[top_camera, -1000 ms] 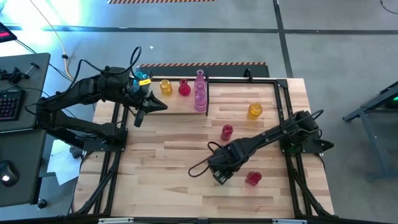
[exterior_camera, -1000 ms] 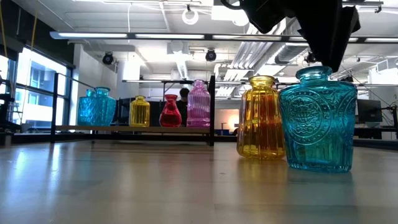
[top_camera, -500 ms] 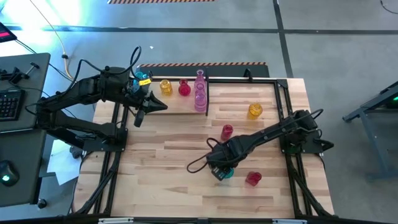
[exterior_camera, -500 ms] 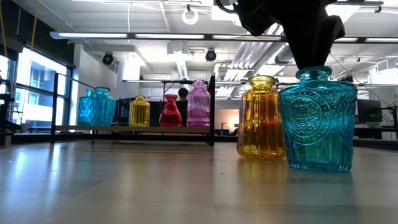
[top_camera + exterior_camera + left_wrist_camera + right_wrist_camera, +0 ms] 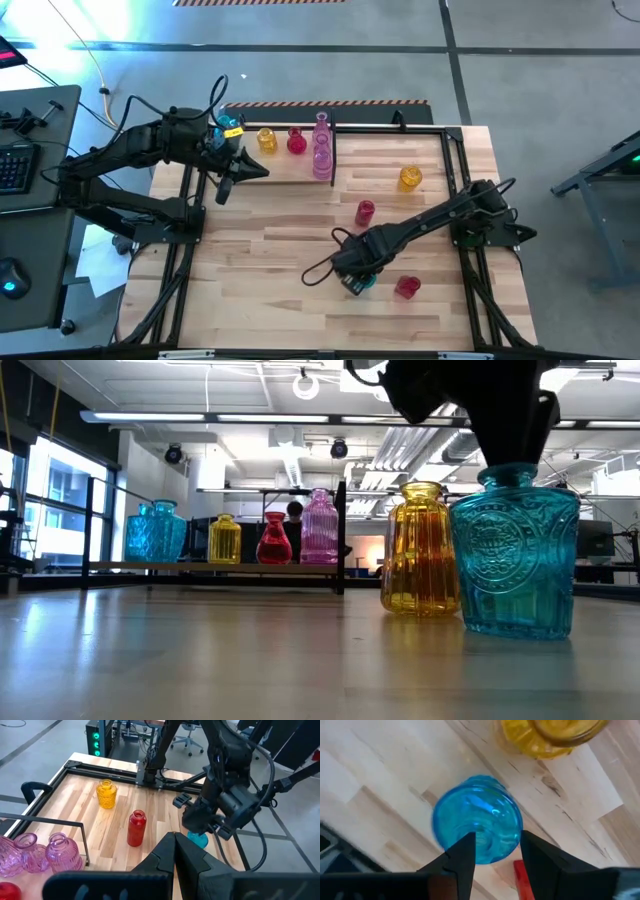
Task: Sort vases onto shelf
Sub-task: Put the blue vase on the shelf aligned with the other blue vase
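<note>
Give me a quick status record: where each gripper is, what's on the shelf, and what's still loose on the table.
right gripper: over the cyan vase near the table's front, fingers either side of its neck; contact unclear
cyan vase tilt: leans slightly in the low view
left gripper: waits by the shelf, left end
on shelf: cyan, yellow, red and pink vases
loose on table: yellow vase, red vase, another red vase

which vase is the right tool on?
The cyan vase out on the tabletop, beside the red vase. The right tool straddles its neck from above; the other two cyan vases sit on the shelf.
</note>
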Available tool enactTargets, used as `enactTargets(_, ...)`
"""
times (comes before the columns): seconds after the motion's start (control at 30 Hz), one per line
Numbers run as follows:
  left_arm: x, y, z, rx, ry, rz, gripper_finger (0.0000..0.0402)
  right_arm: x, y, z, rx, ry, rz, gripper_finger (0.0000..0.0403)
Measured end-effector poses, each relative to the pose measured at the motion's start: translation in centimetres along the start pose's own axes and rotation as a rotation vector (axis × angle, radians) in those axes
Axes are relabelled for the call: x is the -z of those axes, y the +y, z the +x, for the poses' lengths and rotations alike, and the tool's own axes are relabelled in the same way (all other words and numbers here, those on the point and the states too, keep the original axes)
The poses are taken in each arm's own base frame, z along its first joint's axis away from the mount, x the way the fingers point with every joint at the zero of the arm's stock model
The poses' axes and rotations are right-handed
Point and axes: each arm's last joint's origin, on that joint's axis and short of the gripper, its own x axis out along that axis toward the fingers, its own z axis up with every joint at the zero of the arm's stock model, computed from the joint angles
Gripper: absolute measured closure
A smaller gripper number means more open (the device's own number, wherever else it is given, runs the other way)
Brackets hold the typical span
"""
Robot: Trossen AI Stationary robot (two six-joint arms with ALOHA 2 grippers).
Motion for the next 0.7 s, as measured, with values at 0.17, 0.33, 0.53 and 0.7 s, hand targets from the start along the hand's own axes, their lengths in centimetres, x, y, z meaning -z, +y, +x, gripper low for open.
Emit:
enactTargets(0.17, 0.08, 0.01, 0.00, -0.001, 0.008, -0.002, 0.0401, 0.23, 0.26, 0.56, 0.010, 0.010, 0.007, 0.0263)
enactTargets(0.33, 0.08, 0.01, 0.00, -0.001, 0.008, 0.004, 0.0401, 0.26, 0.29, 0.57, 0.004, 0.020, 0.008, 0.0263)
enactTargets(0.53, 0.09, 0.01, 0.00, -0.001, 0.009, 0.004, 0.0401, 0.32, 0.35, 0.76, 0.014, 0.019, -0.012, 0.0284)
enactTargets(0.7, 0.10, 0.01, 0.00, -0.001, 0.010, 0.003, 0.0401, 0.39, 0.25, 0.71, 0.025, 0.021, -0.049, 0.0373)
